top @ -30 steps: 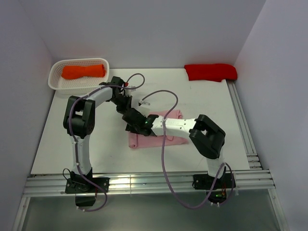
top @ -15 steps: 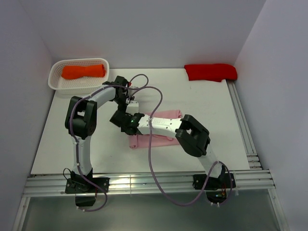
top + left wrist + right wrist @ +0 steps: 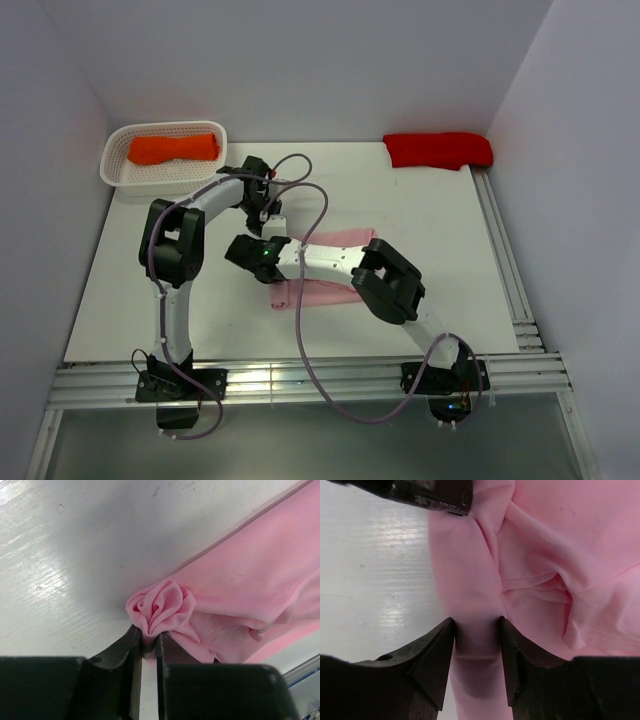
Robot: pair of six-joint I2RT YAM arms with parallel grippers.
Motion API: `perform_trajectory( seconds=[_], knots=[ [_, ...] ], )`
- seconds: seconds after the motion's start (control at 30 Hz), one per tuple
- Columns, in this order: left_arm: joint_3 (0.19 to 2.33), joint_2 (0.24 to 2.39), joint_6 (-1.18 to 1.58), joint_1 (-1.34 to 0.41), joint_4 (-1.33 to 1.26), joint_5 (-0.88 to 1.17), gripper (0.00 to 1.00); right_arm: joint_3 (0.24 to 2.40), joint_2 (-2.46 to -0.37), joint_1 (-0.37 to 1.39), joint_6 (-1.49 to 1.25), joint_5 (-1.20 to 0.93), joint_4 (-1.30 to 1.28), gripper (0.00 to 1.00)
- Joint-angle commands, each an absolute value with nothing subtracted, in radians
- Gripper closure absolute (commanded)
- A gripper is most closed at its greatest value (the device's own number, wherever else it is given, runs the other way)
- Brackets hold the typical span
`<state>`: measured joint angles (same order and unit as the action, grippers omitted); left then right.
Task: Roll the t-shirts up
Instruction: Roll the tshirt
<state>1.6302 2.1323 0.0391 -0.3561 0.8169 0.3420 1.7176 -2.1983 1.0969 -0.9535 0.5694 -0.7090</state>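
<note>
pink t-shirt (image 3: 320,293): lies mid-table (image 3: 180,300) between the 2 arms, partly under the right arm, with its left end bunched up.
left gripper (image 3: 148,642): clenched on a small rosette of pink cloth at that end.
right gripper (image 3: 475,625): open jaws are closing around a rolled band of the same shirt, near the left fingertips.
orange bundle (image 3: 172,149): in the white basket (image 3: 112,165), far left corner.
red bundle (image 3: 438,149): far right corner.

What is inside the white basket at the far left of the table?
An orange t-shirt bundle lies inside the basket. Anything beneath the bundle is covered and cannot be seen.
</note>
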Motion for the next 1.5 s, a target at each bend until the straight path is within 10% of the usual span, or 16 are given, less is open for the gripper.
perform_trajectory(
  seconds=[0.0,0.3,0.6,1.2,1.47],
  knots=[
    [1.675,2.16,0.021,-0.36,0.827,0.318,0.81,1.72,-2.232,1.114,-0.999,0.6,-0.814,0.52],
    [1.79,2.175,0.025,-0.353,0.87,0.368,0.49,1.591,-2.197,1.126,-1.025,0.554,-0.726,0.74],
    [1.816,2.129,0.011,-0.246,0.899,0.604,0.33,1.1,-1.883,1.04,-1.101,0.31,-0.07,0.85],
    [1.443,2.086,-0.015,-0.167,0.629,0.905,0.31,0.661,-2.043,0.893,-1.494,-0.021,1.066,0.88],
    [1.477,2.106,0.075,-0.201,0.621,0.737,0.67,0.747,-1.971,0.896,-1.392,-0.002,0.751,0.69]
  ],
)
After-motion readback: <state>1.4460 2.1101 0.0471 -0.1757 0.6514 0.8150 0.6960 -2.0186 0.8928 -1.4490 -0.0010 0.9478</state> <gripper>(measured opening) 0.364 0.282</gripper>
